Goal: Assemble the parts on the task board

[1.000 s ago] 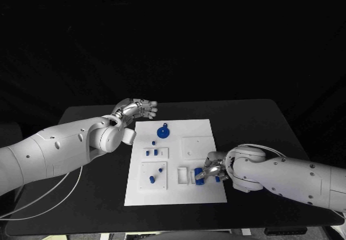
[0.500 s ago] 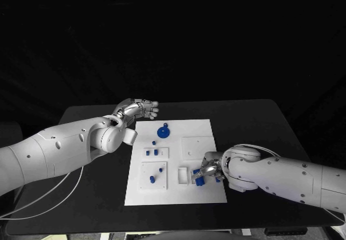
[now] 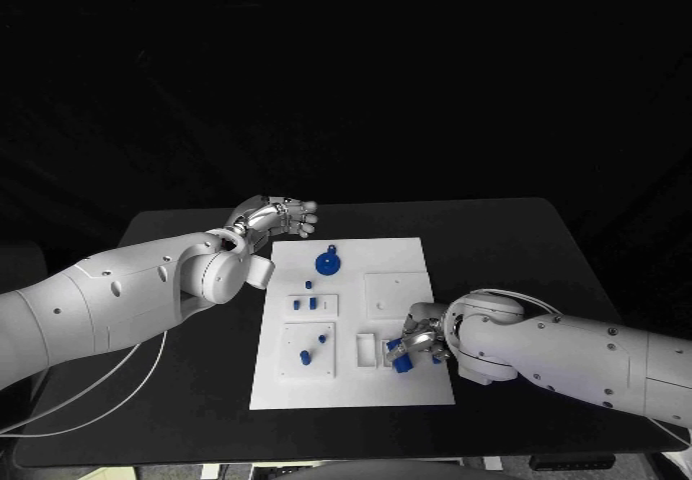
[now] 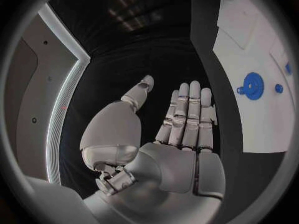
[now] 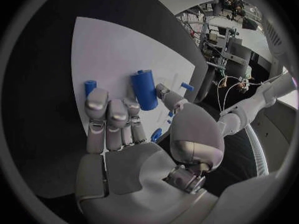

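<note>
— Black counter [image 3: 505, 240], with the white task board [image 3: 353, 325] lying in the middle?

— Yes. Small blue parts stand in its recesses, a blue gear [image 3: 327, 264] near its far end.

— And the right robot hand [image 3: 418, 342]?

— Over the board's near right area, pinching a blue cylinder [image 5: 144, 89].

— The left robot hand [image 3: 274, 217]?

— Beyond the board's far left corner, fingers straight, holding nothing.

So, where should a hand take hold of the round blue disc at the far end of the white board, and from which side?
Probably the small tab on the blue disc, which sticks out at its far edge. The disc lies flat on the board, so a pinch from above looks best. The left hand is nearest.
</note>
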`<act>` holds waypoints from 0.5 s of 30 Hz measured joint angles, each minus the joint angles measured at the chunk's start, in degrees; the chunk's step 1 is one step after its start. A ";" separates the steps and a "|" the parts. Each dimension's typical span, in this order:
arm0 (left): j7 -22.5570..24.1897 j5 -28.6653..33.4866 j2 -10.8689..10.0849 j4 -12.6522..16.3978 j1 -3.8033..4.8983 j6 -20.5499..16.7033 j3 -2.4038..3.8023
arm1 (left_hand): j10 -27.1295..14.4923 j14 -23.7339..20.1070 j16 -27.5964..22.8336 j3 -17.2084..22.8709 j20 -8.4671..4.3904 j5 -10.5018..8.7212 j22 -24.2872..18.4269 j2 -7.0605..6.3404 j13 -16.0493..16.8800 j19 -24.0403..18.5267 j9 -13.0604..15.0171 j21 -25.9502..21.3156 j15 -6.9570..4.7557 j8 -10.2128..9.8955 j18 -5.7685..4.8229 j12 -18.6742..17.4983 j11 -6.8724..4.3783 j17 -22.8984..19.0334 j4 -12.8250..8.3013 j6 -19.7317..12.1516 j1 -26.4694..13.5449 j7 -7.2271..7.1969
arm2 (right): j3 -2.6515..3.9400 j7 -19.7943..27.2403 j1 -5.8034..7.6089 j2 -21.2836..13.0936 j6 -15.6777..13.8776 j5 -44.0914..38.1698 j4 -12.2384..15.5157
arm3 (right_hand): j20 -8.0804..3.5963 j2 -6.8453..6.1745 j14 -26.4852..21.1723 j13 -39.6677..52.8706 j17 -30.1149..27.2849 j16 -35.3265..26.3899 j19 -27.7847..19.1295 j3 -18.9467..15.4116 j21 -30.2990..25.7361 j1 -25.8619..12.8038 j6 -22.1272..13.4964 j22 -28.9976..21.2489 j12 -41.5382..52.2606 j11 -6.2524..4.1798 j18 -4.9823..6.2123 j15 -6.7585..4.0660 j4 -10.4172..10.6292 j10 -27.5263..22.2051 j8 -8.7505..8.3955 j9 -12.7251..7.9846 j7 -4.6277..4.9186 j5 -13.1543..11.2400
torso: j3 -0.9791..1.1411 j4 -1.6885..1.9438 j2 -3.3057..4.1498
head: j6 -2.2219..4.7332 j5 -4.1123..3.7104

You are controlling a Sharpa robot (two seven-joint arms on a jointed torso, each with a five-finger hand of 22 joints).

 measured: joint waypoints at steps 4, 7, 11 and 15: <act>-0.01 0.00 -0.04 0.00 0.00 0.00 0.00 | 0.00 0.00 0.00 0.00 0.00 0.00 0.00 0.00 0.00 0.00 0.00 0.00 0.00 0.00 -0.02 0.00 0.00 0.05 0.00 0.00 0.00 0.00 | -0.06 0.10 -0.01 -0.72 -0.61 0.62 0.86 | 0.23 1.10 -0.01 0.00 0.10 -0.01 -0.22 0.69 0.30 -1.10 0.49 0.00 -0.03 -0.01 -0.02 0.01 -0.53 0.41 0.27 0.09 -0.26 0.00 | 0.00 -0.03 -0.01 | 0.11 0.16; -0.02 0.00 -0.06 0.00 0.00 0.00 -0.01 | 0.00 0.00 0.00 0.00 0.00 0.00 0.00 0.00 0.00 0.00 0.00 0.00 0.00 0.00 -0.03 0.00 0.00 0.05 0.00 0.00 0.00 0.00 | -0.35 0.00 0.43 -1.24 -0.87 1.63 1.44 | 0.75 2.03 0.21 -0.01 0.24 -0.14 -0.07 1.21 0.66 -2.02 1.06 0.00 -0.39 -0.22 -0.01 -0.18 -0.91 0.84 0.27 0.02 -0.82 -0.04 | 0.03 -0.04 -0.01 | 0.20 0.26; -0.03 0.00 -0.06 -0.02 0.01 0.00 -0.01 | 0.00 0.00 0.00 0.00 0.00 0.00 0.01 0.00 0.00 0.00 0.00 0.00 0.00 0.00 -0.05 0.00 0.00 0.05 0.00 0.01 0.00 0.01 | -0.35 -0.28 1.78 -1.64 -1.15 3.67 2.21 | 1.14 2.80 0.44 -0.09 0.37 -0.24 -0.07 1.51 0.78 -2.79 1.58 -0.01 -0.61 -0.41 0.01 -0.21 -1.21 1.24 0.24 -0.17 -0.97 0.10 | 0.03 -0.07 -0.02 | 0.30 0.34; -0.04 0.00 -0.06 -0.03 0.01 0.00 -0.01 | 0.00 0.00 -0.06 0.00 0.00 0.00 0.05 0.00 0.01 0.00 -0.05 0.00 0.00 0.00 -0.06 0.00 0.00 0.10 0.00 0.01 0.00 0.01 | -0.29 -0.49 2.88 -1.65 -1.33 5.83 2.62 | 1.15 3.23 0.45 -0.09 0.45 -0.24 -0.08 1.51 1.02 -3.23 1.65 -0.01 -0.61 -0.41 0.02 -0.20 -1.21 1.24 0.18 -0.52 -1.04 0.24 | 0.03 -0.07 -0.02 | 0.43 0.42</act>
